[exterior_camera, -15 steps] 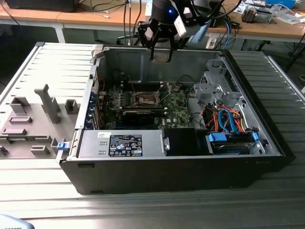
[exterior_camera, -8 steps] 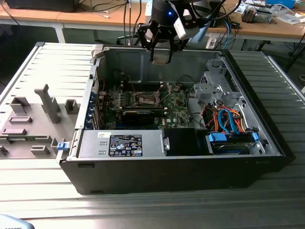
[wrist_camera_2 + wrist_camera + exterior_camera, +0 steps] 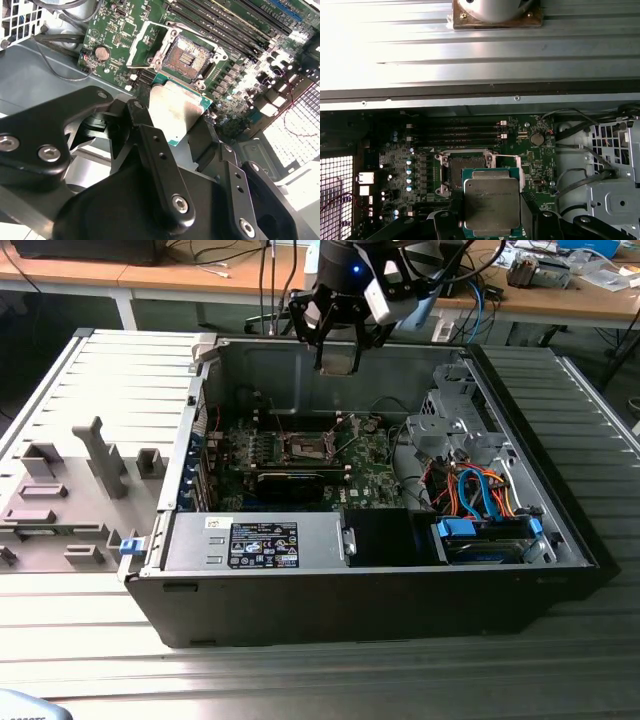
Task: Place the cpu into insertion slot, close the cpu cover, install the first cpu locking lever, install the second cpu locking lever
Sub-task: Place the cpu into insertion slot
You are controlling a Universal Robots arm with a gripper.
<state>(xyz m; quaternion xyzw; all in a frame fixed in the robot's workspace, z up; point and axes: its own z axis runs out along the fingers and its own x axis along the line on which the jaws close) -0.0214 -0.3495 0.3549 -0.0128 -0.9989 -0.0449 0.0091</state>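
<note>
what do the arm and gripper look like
The gripper is matte black: flat jointed link bars with rounded ends, pinned by silver screws. In the exterior view the wrist above it is black with a small blue light and a white part beside it.

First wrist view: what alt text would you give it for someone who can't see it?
A robot hand grips a small square computer chip by two opposite edges, holding it above an open, empty socket on a green circuit board. Long dark memory slots run along the far side of the socket.
</note>
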